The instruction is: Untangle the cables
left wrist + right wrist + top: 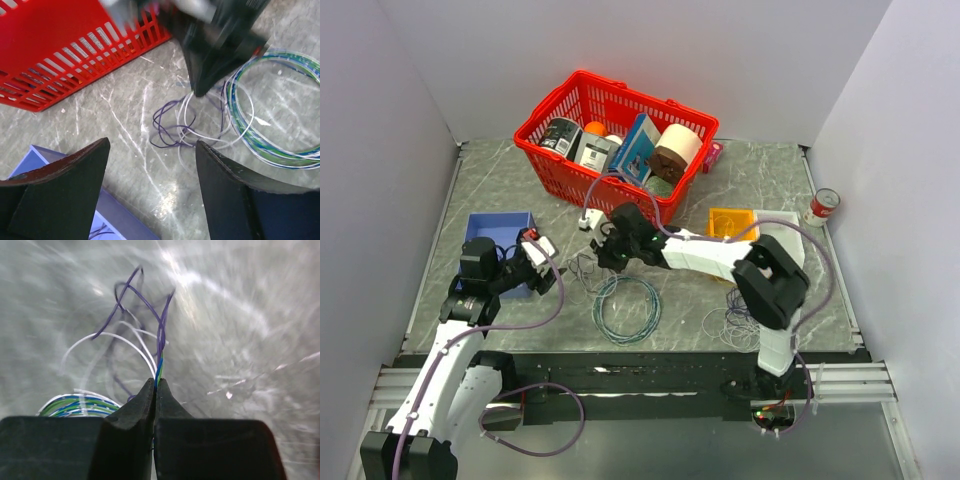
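The cables are a small tangle of thin purple and white wires on the marble table, just left of the teal-green ring. In the left wrist view the tangle lies ahead of my open, empty left gripper. My right gripper reaches down onto the tangle from the right. In the right wrist view its jaws are shut on a purple, blue and green strand, with white loops beside it. A second scribbly tangle lies at the front right.
A red basket full of items stands at the back. A blue bin sits by the left gripper. An orange box and a can are at the right. Grey walls close in both sides.
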`<state>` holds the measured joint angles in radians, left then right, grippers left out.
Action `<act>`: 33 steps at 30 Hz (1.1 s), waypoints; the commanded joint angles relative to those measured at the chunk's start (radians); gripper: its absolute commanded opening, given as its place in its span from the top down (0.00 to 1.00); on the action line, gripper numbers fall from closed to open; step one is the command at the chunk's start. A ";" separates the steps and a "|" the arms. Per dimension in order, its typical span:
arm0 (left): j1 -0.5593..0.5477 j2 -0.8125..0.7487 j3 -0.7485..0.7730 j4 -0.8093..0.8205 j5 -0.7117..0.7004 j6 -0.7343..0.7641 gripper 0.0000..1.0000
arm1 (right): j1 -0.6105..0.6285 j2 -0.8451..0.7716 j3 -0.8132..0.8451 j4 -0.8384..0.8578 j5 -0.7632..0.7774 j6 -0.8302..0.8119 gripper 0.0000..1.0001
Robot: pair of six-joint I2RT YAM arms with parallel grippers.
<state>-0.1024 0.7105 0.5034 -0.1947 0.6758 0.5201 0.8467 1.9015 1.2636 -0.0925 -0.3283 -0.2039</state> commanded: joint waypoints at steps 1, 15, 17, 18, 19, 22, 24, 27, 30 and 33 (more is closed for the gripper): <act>-0.002 -0.003 0.009 -0.020 0.010 0.081 0.25 | 0.031 -0.154 -0.032 0.057 -0.046 -0.071 1.00; -0.068 0.171 -0.013 0.049 -0.015 0.629 0.20 | 0.032 -0.248 -0.078 0.077 -0.141 -0.080 1.00; -0.092 0.188 -0.003 0.017 -0.001 0.704 0.26 | 0.032 -0.257 -0.090 0.088 -0.143 -0.072 1.00; -0.100 0.193 0.000 -0.021 0.001 0.722 0.40 | 0.032 -0.260 -0.092 0.089 -0.146 -0.072 1.00; -0.112 0.201 0.009 -0.043 0.002 0.751 0.51 | 0.032 -0.263 -0.098 0.089 -0.146 -0.068 1.00; -0.114 0.199 0.021 -0.107 -0.001 0.761 0.94 | 0.028 -0.277 -0.118 0.119 -0.135 -0.069 1.00; -0.114 0.193 0.030 -0.130 -0.013 0.761 0.99 | 0.025 -0.280 -0.131 0.137 -0.143 -0.059 1.00; -0.114 0.181 0.044 -0.172 -0.001 0.761 0.99 | 0.006 -0.275 -0.132 0.152 -0.161 -0.034 1.00; -0.114 0.175 0.050 -0.199 0.001 0.762 0.99 | -0.003 -0.272 -0.133 0.168 -0.167 -0.022 1.00; -0.114 0.159 0.063 -0.195 -0.018 0.732 0.99 | -0.014 -0.257 -0.125 0.162 -0.153 -0.009 1.00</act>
<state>-0.2131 0.8978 0.5171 -0.3611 0.6380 1.2457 0.8509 1.6833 1.1358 0.0101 -0.4759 -0.2424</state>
